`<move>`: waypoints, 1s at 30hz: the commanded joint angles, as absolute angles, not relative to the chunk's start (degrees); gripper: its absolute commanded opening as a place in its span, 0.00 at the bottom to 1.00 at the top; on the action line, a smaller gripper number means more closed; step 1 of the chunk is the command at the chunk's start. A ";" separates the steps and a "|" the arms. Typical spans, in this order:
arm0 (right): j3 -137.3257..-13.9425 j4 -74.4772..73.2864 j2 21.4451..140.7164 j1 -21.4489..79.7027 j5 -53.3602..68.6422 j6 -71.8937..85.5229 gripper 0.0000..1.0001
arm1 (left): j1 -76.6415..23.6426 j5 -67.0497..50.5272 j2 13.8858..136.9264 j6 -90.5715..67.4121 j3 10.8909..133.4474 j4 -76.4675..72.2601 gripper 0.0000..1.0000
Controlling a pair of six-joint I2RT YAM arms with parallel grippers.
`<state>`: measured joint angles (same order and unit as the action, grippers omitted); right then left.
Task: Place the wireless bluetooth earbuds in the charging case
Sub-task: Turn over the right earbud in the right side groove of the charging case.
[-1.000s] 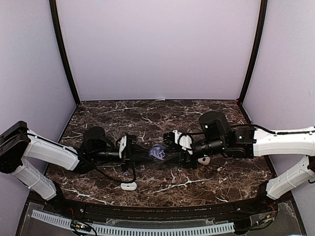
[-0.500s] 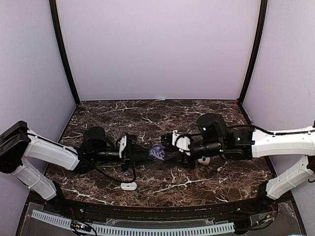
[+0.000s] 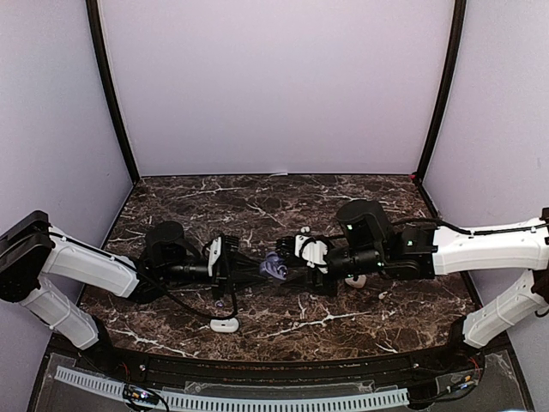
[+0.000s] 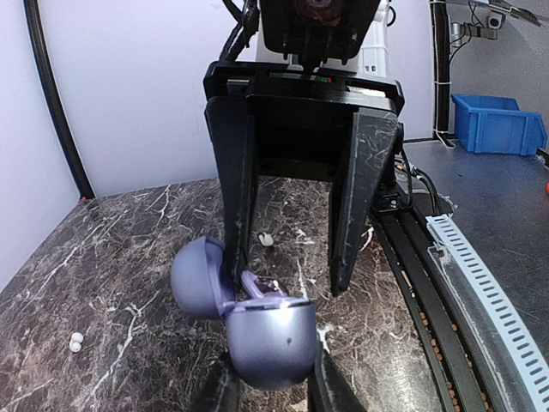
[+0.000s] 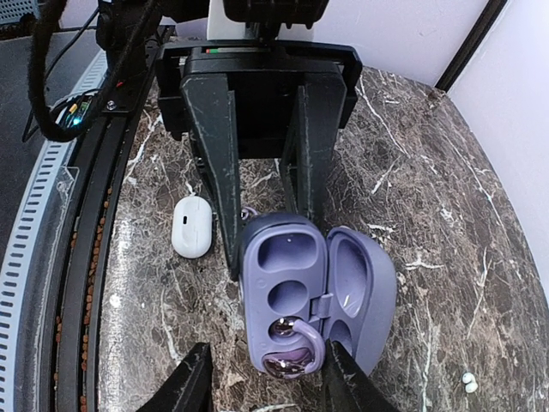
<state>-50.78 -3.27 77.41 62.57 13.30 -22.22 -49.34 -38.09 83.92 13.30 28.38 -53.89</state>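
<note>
My left gripper [image 3: 257, 268] is shut on the base of a lavender charging case [image 3: 273, 267], held well above the marble. The case [image 5: 283, 283] stands open, its lid [image 5: 360, 283] swung aside. One dark lavender earbud [image 5: 296, 352] with an ear hook lies in the case's near slot; the far slot is empty. My right gripper [image 5: 268, 382] faces the case, open, its fingers [image 4: 353, 197] either side of the earbud end. In the left wrist view the case [image 4: 270, 339] sits between my left gripper [image 4: 270, 386] fingers. Tiny white earbuds [image 4: 75, 342] lie on the table.
A white closed case [image 3: 225, 324] lies on the marble table [image 3: 257, 197] near the front edge. Another white piece [image 3: 355, 280] sits under the right arm. One small white bud [image 4: 267, 239] lies beyond the case. A black cable track [image 3: 257, 369] runs along the front.
The right arm has shifted slightly left, its gripper staying close to the open case. The left arm and the case have stayed put.
</note>
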 commanded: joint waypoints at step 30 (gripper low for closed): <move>-49.37 -2.45 73.86 63.02 12.58 -19.50 0.27 | -49.31 -39.73 84.37 10.46 29.59 -56.74 0.11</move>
<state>-49.80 -3.92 74.96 62.59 13.82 -20.67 -49.34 -38.57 84.42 11.22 28.38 -54.39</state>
